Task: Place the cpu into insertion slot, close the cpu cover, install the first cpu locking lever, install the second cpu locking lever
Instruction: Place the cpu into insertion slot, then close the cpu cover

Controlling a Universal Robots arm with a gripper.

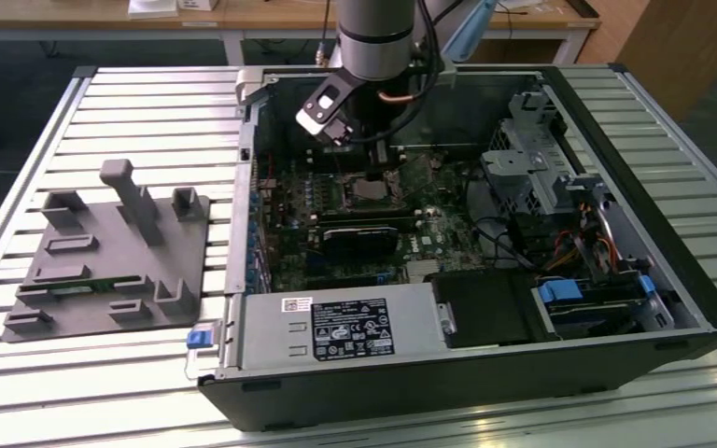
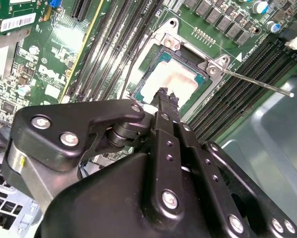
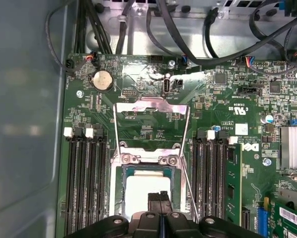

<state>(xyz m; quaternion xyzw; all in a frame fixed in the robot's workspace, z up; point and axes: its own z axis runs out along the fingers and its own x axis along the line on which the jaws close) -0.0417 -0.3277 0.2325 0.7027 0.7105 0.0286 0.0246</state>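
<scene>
Cpu (image 3: 138, 192) in insertion slot (image 3: 122, 188); hand (image 3: 159, 197) over cpu.

There is one computer case (image 1: 458, 387) with one power supply (image 1: 333, 329), one grey fixture plate (image 1: 97, 271), one cpu (image 3: 138, 193), one insertion slot (image 3: 143, 158), one cpu cover (image 3: 152, 105), two hinge screws (image 3: 126, 158), one coin battery (image 3: 103, 80) and one gripper (image 3: 159, 196).

Slatted metal worktable (image 1: 147, 93), pale wooden desk (image 1: 272, 17) with white legs behind, dark floor (image 1: 35, 56) beneath.
</scene>
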